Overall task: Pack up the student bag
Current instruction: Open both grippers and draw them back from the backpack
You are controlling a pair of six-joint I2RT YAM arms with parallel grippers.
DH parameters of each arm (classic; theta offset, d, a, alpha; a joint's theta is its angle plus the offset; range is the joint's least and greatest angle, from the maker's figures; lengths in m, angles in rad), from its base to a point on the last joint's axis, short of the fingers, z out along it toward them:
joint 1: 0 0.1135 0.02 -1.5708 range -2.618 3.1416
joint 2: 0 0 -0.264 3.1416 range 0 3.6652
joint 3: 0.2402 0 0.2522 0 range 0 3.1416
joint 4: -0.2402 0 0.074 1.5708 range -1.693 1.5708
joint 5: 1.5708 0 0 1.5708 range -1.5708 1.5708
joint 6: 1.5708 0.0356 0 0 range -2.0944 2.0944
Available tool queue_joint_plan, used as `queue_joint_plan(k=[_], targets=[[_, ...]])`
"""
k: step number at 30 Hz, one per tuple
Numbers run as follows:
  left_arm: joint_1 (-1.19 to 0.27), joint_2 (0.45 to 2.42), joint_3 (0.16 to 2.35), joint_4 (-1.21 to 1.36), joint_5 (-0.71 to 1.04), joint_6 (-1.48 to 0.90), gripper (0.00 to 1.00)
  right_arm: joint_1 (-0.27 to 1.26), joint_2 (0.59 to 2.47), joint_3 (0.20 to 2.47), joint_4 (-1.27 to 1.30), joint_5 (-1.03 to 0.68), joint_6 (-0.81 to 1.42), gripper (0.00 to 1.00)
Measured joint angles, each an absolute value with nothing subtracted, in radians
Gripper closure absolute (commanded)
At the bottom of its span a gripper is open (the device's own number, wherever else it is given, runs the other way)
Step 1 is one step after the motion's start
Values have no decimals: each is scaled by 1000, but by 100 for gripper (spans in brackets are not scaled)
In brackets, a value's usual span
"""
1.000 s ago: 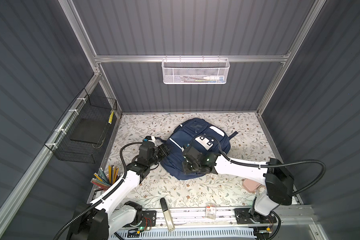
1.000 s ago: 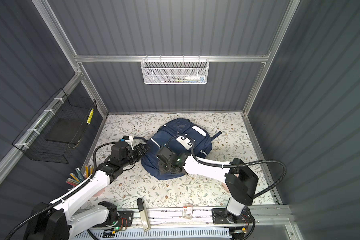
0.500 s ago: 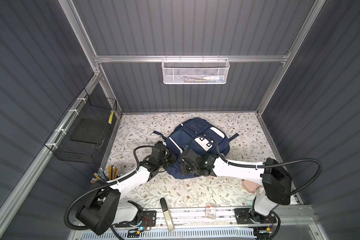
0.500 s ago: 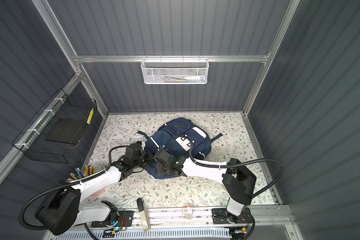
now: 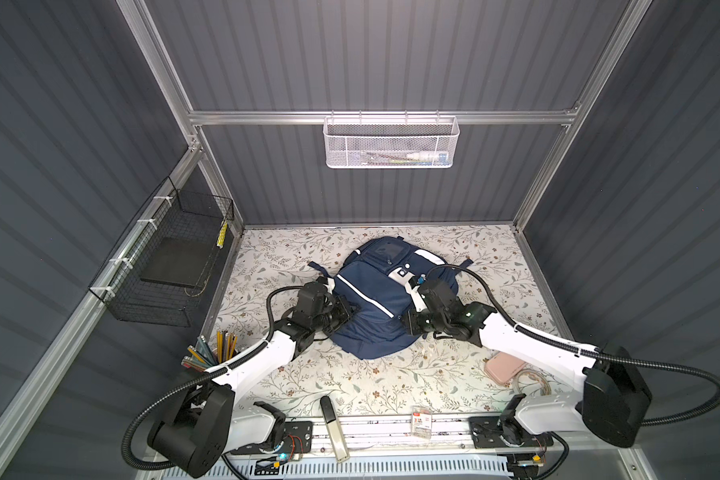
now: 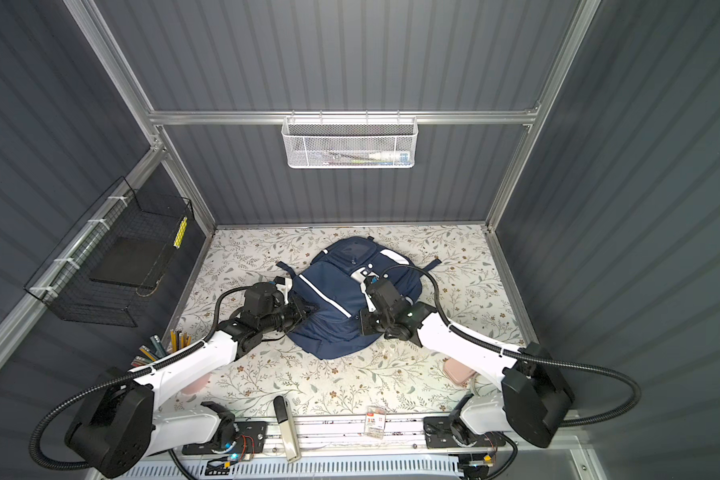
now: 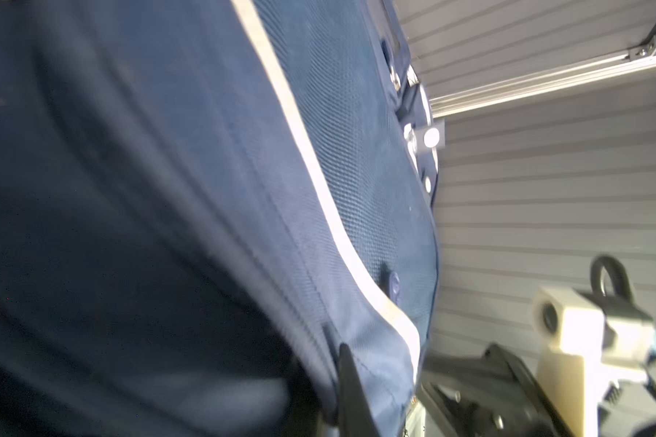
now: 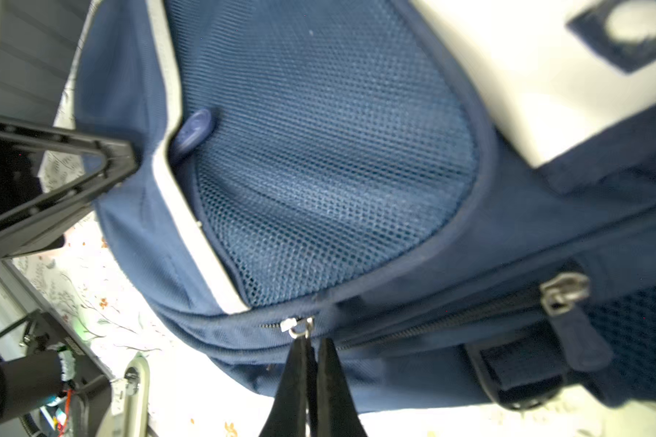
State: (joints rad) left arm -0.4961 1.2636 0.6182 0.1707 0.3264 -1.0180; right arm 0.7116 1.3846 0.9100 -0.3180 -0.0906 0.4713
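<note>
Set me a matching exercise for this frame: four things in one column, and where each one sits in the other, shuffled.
Things:
1. bag
2. white basket
3. black basket
4. pink case

Places:
A. on the left wall
B. middle of the mat
C. on the mat beside the right arm
D. on the back rail

Pairs: 1-B, 2-D, 3-A, 4-C

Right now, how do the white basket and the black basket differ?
The white basket is fine mesh on the back wall; the black basket is open wire grid on the left wall. The white basket holds slim small items; the black basket holds a dark flat slab. Both hang from metal rails.
</note>
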Motion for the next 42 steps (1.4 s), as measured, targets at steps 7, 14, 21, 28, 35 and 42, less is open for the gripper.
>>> queue_joint_plan(k=[7,14,21,28,35,42], targets=[[-494,1235,622,177,368,-992,0,642,1352,899,-364,29,400,32],[-495,1112,741,15,162,-689,0,583,1050,735,-364,281,339,1],[-483,1134,673,113,-274,-295,0,366,903,469,-22,384,154,1],[-304,1399,545,354,-434,-64,0,89,1077,313,429,307,70,1],[-133,1599,491,638,-347,-2,0,22,1311,294,711,187,38,1],[-60,1709,474,833,-222,-2,0,-38,1452,303,880,110,49,1]])
